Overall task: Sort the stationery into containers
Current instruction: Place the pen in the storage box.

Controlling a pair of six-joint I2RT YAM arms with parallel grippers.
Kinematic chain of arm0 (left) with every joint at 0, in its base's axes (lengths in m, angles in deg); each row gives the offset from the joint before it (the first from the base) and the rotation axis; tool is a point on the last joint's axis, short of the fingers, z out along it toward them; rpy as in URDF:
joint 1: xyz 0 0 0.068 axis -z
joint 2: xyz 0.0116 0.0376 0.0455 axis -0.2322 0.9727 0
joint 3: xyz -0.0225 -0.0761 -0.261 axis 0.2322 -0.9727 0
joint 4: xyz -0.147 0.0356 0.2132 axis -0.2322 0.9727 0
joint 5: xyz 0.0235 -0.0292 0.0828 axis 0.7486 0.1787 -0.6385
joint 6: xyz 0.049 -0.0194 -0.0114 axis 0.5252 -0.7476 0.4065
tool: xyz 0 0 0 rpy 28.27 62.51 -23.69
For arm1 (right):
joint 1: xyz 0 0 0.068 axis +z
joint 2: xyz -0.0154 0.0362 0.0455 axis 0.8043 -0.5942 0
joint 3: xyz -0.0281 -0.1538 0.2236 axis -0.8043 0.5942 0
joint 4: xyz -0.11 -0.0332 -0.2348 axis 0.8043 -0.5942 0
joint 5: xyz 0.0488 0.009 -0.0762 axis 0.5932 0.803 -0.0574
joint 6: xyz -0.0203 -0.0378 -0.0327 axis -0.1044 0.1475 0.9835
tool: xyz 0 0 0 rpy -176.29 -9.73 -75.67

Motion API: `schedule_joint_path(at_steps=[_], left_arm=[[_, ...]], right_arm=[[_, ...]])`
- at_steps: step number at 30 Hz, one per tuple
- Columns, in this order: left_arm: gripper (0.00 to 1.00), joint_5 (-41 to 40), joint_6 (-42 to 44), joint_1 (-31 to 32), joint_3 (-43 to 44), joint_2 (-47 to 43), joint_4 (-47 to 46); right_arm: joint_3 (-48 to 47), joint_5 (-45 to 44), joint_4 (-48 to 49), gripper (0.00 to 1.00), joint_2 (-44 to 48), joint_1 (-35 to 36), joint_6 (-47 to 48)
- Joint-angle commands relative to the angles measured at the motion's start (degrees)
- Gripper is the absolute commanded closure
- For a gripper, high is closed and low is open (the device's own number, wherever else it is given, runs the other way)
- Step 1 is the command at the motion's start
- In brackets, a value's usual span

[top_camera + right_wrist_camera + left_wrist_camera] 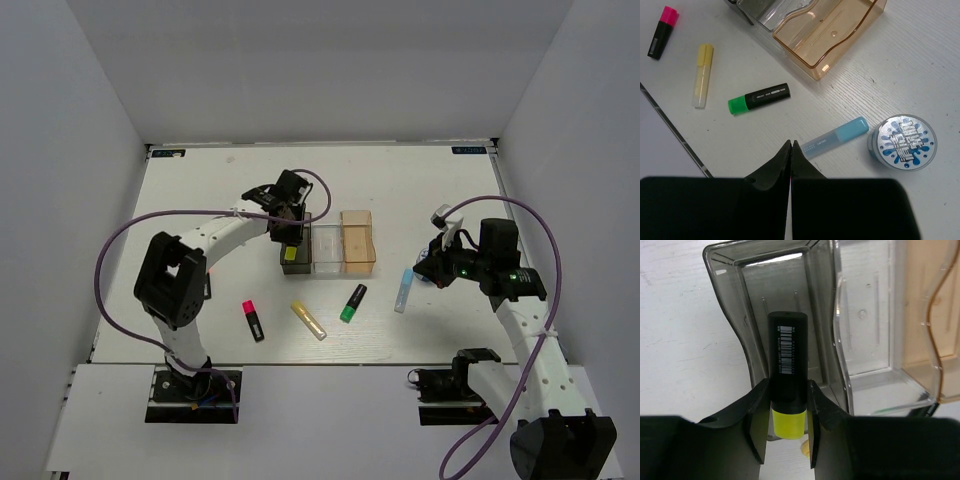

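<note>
My left gripper is shut on a black highlighter with a yellow cap, holding it over the smoky grey bin. The clear bin and the orange bin join it on the right. On the table lie a black-pink highlighter, a yellow highlighter, a black-green highlighter and a light blue tube. A round blue-white roll sits by the tube's cap end. My right gripper hovers shut and empty well above the table, near the tube's cap end.
White walls enclose the table on the left, back and right. The left arm's purple cable loops over the table's left side. The table's near edge runs to the lower left of the loose highlighters in the right wrist view.
</note>
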Motion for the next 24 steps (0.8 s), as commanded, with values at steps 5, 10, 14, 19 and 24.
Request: schedule_joint_path(at_steps=[5, 10, 14, 19, 24], left_arm=[[0.88, -4.19, -0.7, 0.71, 2.44, 1.69, -1.51], [0.51, -4.55, -0.79, 0.98, 4.82, 2.22, -0.2], [0.34, -4.9, -0.26, 2.11, 5.96, 0.9, -0.28], [0.79, -4.9, 0.09, 3.26, 7.2, -2.34, 1.47], [0.96, -17.0, -8.32, 8.08, -4.97, -15.41, 6.21]], right_arm=[[0.01, 0.74, 0.54, 1.0, 1.1, -0.12, -0.35], [0.27, 0.56, 0.36, 1.0, 1.53, 0.05, -0.09], [0.27, 1.0, 0.18, 1.0, 1.62, -0.12, 0.0], [0.36, 0.74, 0.1, 1.0, 1.54, -0.03, -0.09], [1.06, -1.28, 0.53, 1.0, 1.28, 0.05, -1.41]])
